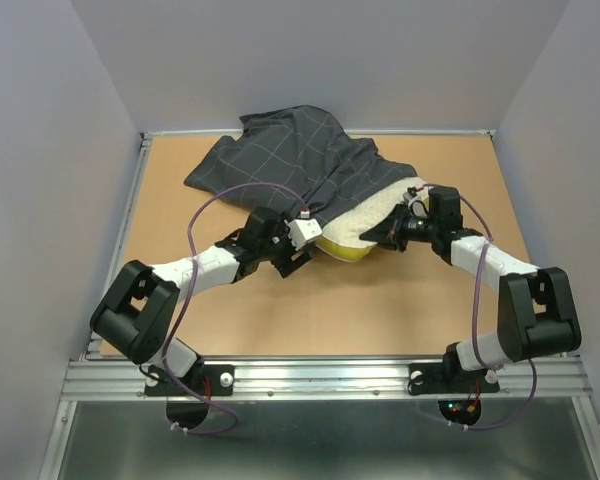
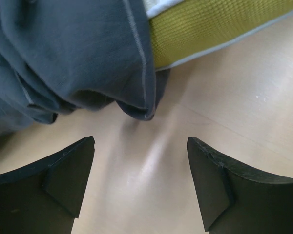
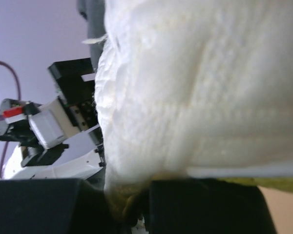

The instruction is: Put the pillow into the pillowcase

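overhead view: the pillow (image 1: pixel 365 222) lies mid-table (image 1: pixel 380 300). its far part is covered by the pillowcase (image 1: pixel 290 160), and its near end, with the yellow band, is exposed. from this view alone i cannot tell how wide either pincer stands.

left wrist view: the left gripper (image 2: pixel 141 141) has its jaws wide apart, with nothing between them and bare table beneath. the pillowcase hem (image 2: pixel 144 109) hangs just beyond the fingertips, apart from them. the yellow band (image 2: pixel 210 24) shows beside it.

right wrist view: the right gripper (image 3: pixel 127 200) is closed on the pillow's edge. the white quilted face fills the frame, and the left arm's wrist (image 3: pixel 49 126) is visible beyond.
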`<state>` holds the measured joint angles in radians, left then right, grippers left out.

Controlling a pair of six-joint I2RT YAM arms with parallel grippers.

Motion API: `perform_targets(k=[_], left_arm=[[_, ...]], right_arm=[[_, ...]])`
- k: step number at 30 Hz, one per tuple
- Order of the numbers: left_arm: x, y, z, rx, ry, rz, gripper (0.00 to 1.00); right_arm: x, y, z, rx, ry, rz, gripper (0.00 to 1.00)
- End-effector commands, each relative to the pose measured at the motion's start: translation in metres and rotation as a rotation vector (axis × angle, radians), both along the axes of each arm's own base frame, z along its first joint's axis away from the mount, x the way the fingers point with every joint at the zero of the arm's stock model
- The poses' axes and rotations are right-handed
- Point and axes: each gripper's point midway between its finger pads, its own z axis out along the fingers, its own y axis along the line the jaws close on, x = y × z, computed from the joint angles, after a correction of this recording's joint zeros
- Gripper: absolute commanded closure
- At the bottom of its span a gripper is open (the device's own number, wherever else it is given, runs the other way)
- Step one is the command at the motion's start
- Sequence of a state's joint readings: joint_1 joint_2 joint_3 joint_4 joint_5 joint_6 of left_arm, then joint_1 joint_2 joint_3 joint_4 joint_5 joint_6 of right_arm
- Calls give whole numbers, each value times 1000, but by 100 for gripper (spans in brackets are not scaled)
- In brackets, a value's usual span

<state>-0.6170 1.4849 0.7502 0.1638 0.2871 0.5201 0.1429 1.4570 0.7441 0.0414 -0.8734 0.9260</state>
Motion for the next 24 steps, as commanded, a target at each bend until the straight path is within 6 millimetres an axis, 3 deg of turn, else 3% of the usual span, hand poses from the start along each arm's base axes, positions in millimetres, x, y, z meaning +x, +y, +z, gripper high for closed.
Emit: perform_targets(k=[1,4,6,8,10,15,17,20,22,24], left_arm=[[23,-13,19,-12,-133,-29,14],[24,-18,23,-12,-145,-67,18],[22,-24,33,-43,-153,-98,19],[21,-34,55,-136,-172,-104,21],[19,-40,61,-169,-169,-118,22],[29,-49,71,-233,-135,-68,37],[28,-56,83,-279,-127,-76,55],[13,-70,106,-378,-79,-133,92],[2,-78,117,-411,-51,-164,100],[-13,-88,128,-441,9,-212,100]], right_arm=[[24,5,64,91,-184,-21,100],[25,7,73,131,-180,-34,99],[28,7,86,174,-202,-49,99],[33,10,102,211,-226,-50,100],[34,10,107,220,-228,-51,100],[33,10,124,248,-255,-47,99],[34,10,131,256,-264,-56,99],[38,10,133,255,-274,-71,99],[43,12,136,257,-286,-75,100],[50,15,136,257,-291,-85,99]])
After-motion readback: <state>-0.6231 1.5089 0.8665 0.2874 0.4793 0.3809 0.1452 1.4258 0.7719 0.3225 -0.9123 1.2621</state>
